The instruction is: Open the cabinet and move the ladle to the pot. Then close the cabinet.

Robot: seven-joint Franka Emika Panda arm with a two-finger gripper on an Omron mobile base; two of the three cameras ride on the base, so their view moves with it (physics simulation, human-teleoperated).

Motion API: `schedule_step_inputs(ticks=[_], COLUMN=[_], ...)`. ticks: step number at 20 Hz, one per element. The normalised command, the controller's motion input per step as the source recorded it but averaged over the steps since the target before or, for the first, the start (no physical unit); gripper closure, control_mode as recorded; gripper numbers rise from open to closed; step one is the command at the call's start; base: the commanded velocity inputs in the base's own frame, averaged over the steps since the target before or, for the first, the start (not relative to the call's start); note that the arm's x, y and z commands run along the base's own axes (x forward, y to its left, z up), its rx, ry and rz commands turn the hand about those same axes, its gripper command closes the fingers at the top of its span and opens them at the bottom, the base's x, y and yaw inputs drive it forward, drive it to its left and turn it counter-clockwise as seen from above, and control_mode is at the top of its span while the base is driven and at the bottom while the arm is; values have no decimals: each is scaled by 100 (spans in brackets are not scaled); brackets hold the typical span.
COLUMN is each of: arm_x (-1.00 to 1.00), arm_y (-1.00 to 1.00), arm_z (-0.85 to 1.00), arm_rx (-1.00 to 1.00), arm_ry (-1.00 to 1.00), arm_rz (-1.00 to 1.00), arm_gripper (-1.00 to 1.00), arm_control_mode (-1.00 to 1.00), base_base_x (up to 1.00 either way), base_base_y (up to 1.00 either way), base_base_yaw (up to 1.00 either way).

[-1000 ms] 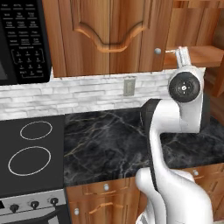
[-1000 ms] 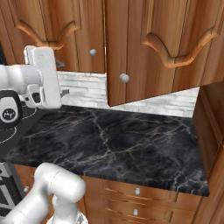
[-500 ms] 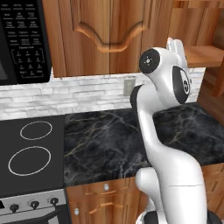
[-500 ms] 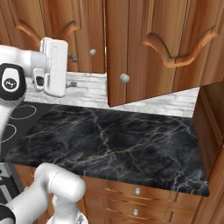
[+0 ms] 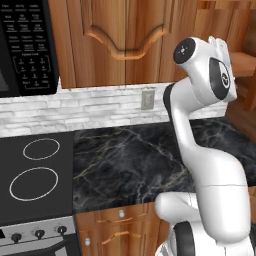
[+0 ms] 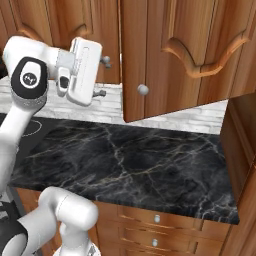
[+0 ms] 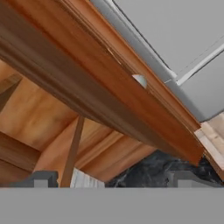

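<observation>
One door of the cabinet already stands swung out over the bench in the right base view, its knob facing us. Left base view: the raised arm hides that doorway. Hand view: the pincer, fingers spread wide and empty, looks along the door's lower edge, probably seeking the ladle.

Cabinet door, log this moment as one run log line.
cabinet door: swung open | claw: open, empty, raised near the door's free edge | ladle: not yet picked
</observation>
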Motion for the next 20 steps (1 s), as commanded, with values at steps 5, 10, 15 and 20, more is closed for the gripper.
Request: schedule_step_inputs(ticks=[5,10,15,20], arm_x=[0,0,-4,-18], arm_y=[-48,-43,-48,-46], arm_z=[0,0,0,0], arm_rx=[0,0,0,0], arm_ry=[1,0,0,1], arm_rz=[-5,-3,-4,-7], arm_gripper=[-100,-100,-100,-100], arm_control_mode=[-100,-100,-100,-100], base_base_x=[0,0,0,0], base_base_y=[0,0,0,0], base_base_yaw=[0,0,0,0])
